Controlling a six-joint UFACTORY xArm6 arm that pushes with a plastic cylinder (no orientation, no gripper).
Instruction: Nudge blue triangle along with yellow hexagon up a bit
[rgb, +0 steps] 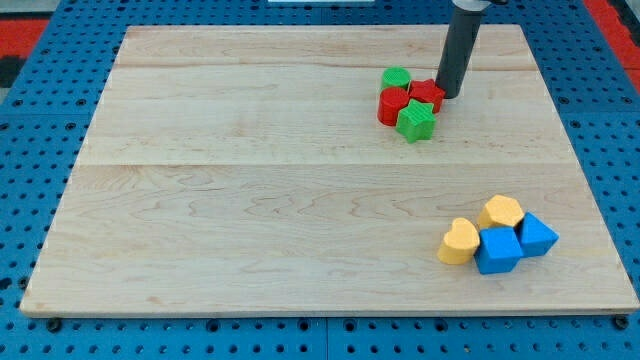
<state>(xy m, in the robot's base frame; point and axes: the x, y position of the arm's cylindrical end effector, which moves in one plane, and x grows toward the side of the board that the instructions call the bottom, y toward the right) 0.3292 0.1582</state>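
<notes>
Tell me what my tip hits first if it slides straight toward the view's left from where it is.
My tip sits against the right of the red block, so it would likely meet that first, with the green blocks behind it.

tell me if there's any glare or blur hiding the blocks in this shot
Camera view: even light, no glare on the wooden board; the blue triangle and yellow hexagon are sharp, with soft short shadows; my tip is crisp beside the red and green cluster.

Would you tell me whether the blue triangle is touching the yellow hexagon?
Touching: the camera view shows the blue triangle pressed against the yellow hexagon, no gap.
</notes>
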